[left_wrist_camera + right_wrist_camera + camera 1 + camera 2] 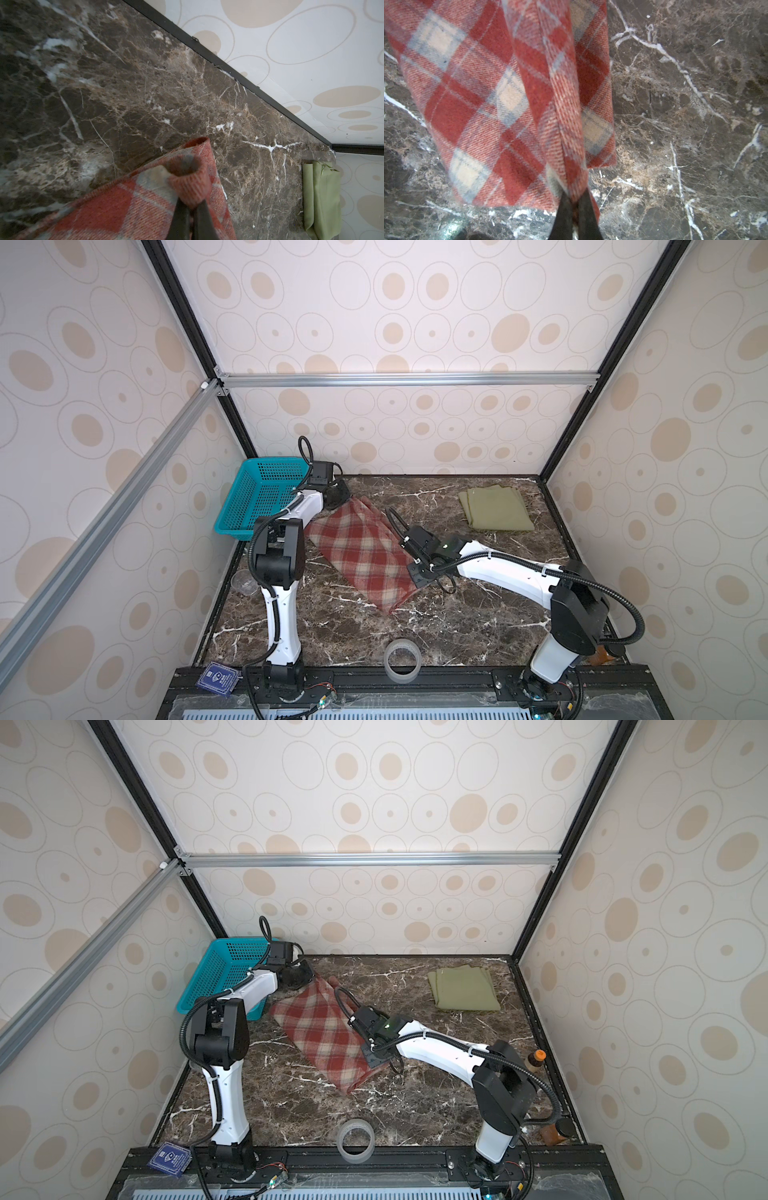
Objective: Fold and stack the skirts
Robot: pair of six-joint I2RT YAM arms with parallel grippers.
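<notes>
Green skirt [496, 508] lies folded at the table's [457, 614] back right. Plaid skirt [361, 553] is mid-table and looks part-folded. Your left hand [190, 204] and right hand [574, 199] each pinch one of its edges. Finishing its fold and stacking are yours to do.

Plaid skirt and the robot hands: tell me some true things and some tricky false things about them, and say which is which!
1. The left gripper and the right gripper are both shut on the plaid skirt. True.
2. The olive-green skirt lies in the teal basket. False: it lies folded on the table, away from the basket.
3. The plaid skirt sits on top of the green one. False: they lie apart.
4. A clear tape roll stands at the table's near edge. True.
</notes>
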